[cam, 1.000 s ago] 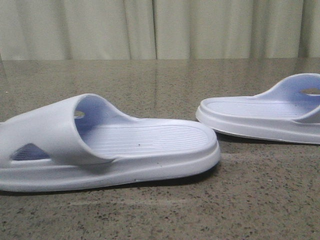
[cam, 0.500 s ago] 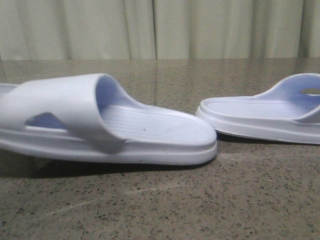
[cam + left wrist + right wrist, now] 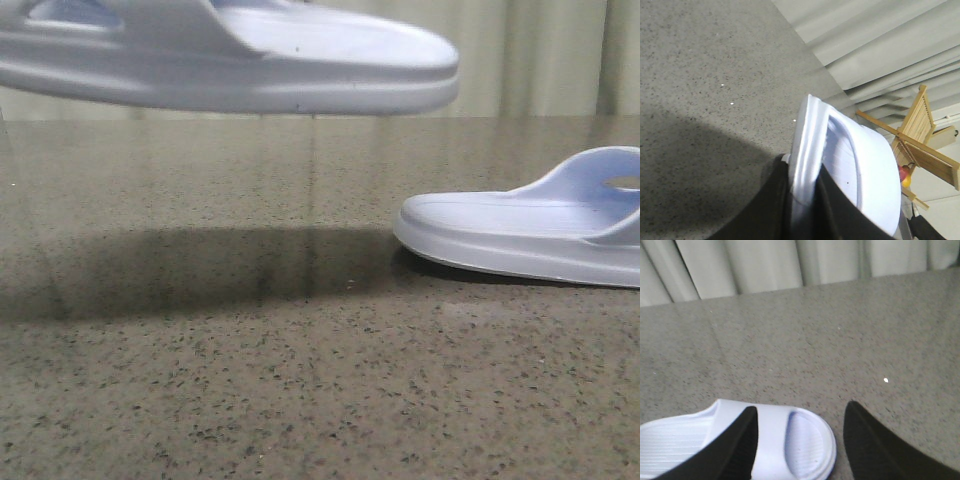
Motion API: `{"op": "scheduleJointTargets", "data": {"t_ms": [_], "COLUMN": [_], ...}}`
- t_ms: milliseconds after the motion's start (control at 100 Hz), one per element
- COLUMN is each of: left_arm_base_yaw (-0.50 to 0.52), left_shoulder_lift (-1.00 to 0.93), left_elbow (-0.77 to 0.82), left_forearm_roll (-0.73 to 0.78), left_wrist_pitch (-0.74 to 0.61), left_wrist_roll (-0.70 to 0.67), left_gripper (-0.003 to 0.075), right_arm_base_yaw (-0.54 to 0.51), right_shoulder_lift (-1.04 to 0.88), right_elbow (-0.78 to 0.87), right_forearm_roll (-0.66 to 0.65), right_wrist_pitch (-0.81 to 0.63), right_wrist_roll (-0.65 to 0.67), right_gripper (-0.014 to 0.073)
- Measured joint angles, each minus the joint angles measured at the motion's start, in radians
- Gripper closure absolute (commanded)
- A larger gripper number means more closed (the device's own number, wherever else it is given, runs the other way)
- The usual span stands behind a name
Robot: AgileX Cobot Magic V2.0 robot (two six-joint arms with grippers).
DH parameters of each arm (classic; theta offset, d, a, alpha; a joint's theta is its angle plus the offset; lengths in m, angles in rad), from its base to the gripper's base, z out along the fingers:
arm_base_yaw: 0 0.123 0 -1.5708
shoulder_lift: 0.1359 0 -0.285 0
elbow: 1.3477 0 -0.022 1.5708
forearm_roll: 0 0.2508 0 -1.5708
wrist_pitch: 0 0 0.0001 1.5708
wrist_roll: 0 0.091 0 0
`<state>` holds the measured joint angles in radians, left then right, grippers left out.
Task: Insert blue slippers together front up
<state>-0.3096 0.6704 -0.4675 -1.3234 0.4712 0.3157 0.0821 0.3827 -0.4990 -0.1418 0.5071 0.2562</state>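
One pale blue slipper [image 3: 250, 60] hangs in the air at the top left of the front view, its shadow on the table below. In the left wrist view my left gripper [image 3: 802, 200] is shut on this slipper's sole edge [image 3: 807, 145], one black finger on each side. The other slipper [image 3: 520, 225] lies flat on the table at the right. In the right wrist view my right gripper [image 3: 800, 435] is open above this slipper's toe end [image 3: 805, 445], fingers wide apart, touching nothing that I can see.
The speckled grey-brown stone table [image 3: 300, 380] fills the view, with a pale curtain [image 3: 520, 60] behind. A wooden rack [image 3: 922, 135] with something red and yellow shows past the table in the left wrist view.
The left slipper has risen from the table, first tipping up at the strap end, and now hangs high at the top of the front view. The right slipper has not moved.
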Motion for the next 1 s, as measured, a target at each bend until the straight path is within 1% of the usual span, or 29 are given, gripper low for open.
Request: {"op": "scheduleJointTargets", "data": {"t_ms": [160,270,410,760,1000], "left_arm_base_yaw": [0.000,0.000,0.000,0.000,0.000], "left_shoulder_lift": [-0.003,-0.003,-0.003,-0.003,-0.003], "left_elbow": [-0.013,-0.015,-0.015,-0.015,-0.015], "left_forearm_roll": [-0.008,-0.008,-0.008,-0.008,-0.008], "left_wrist_pitch": [0.017,0.025,0.030,0.037,0.049], "left_wrist_roll": [0.000,0.000,0.000,0.000,0.000], "left_gripper": [0.0704,0.0704,0.0704,0.0704,0.0704], "right_arm_base_yaw": [0.000,0.000,0.000,0.000,0.000], "right_shoulder_lift": [0.046,0.084,0.137,0.262,0.358], "right_elbow": [0.022,0.033,0.035,0.035,0.035], "right_forearm_roll": [-0.150,-0.181,-0.188,-0.188,-0.164], "right_wrist_pitch": [0.084,0.123,0.156,0.135,0.048], "right_wrist_roll": [0.231,0.365,0.496,0.726,0.763], "right_gripper": [0.0264,0.0264,0.0264,0.0264,0.0264]}}
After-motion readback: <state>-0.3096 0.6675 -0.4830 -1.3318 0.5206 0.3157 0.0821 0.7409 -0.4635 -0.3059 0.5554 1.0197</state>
